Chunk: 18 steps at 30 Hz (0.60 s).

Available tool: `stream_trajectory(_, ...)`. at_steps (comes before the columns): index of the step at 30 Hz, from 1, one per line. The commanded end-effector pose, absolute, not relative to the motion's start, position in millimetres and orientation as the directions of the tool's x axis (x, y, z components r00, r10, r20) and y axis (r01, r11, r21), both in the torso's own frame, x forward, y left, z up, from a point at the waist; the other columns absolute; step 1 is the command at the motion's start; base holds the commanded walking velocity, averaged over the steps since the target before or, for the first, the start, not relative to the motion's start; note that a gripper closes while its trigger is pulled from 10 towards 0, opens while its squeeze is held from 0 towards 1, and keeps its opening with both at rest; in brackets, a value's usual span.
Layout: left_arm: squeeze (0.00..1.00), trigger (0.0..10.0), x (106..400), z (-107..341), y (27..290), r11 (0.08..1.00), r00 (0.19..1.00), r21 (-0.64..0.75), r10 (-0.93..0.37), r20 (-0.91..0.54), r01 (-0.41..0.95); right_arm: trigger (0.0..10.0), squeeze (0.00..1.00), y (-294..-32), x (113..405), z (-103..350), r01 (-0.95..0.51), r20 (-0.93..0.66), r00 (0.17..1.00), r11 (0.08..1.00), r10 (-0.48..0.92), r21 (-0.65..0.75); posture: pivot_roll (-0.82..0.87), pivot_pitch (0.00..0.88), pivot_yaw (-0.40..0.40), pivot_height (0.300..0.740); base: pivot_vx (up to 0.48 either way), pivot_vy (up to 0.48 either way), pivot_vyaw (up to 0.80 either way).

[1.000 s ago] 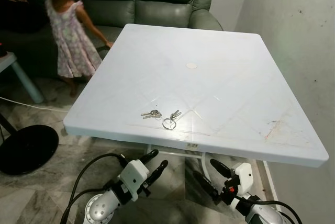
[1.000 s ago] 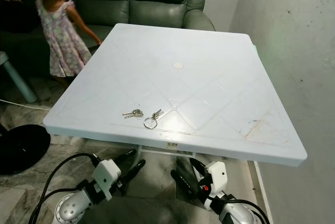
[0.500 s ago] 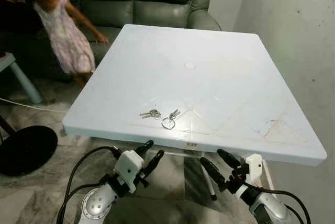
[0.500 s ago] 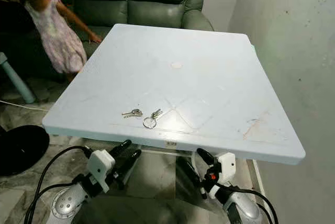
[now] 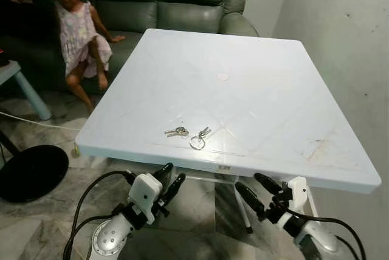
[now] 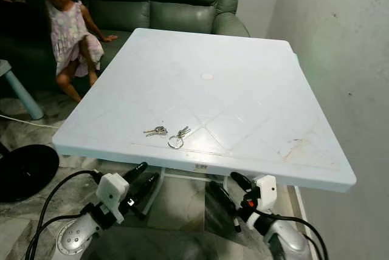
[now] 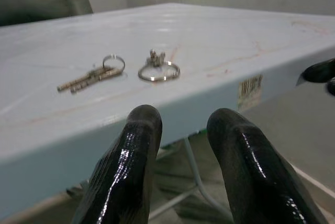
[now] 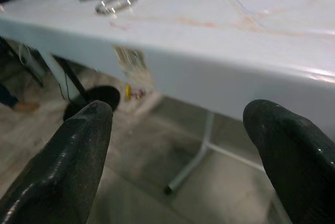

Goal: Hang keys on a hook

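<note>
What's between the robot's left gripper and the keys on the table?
Just bare white table: its near edge and a short strip of top. In the left wrist view, the left gripper sits below that edge, the keys beyond.

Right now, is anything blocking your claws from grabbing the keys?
Just the table edge. Both the left gripper and right gripper hang below it, open. The keys lie on top near that edge, with nothing beside them.

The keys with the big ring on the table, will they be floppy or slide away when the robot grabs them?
Probably floppy: the keys with the big ring are loose pieces joined by the ring, so they would likely dangle. They lie flat on the smooth table, so they may slide if pushed. Being small and thin, they look light but hard to pinch.
</note>
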State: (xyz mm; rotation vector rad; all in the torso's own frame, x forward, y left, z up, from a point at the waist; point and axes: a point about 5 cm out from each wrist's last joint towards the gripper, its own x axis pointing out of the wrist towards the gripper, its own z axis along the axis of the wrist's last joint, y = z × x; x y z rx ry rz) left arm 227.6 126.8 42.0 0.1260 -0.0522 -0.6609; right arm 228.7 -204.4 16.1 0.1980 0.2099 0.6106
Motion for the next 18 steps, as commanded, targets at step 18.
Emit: stream_trajectory(18, 0.00, 10.0, 233.0, 52.2, 127.5, 0.795, 0.794, 0.130, -0.604, 0.068, 0.593, 10.0, 0.00, -194.7, 241.0, 56.4, -0.629, 0.085, 0.728, 0.614, 0.680, 0.477, 0.14, 0.000, -0.060, 0.740, 0.000, 0.000, 0.00)
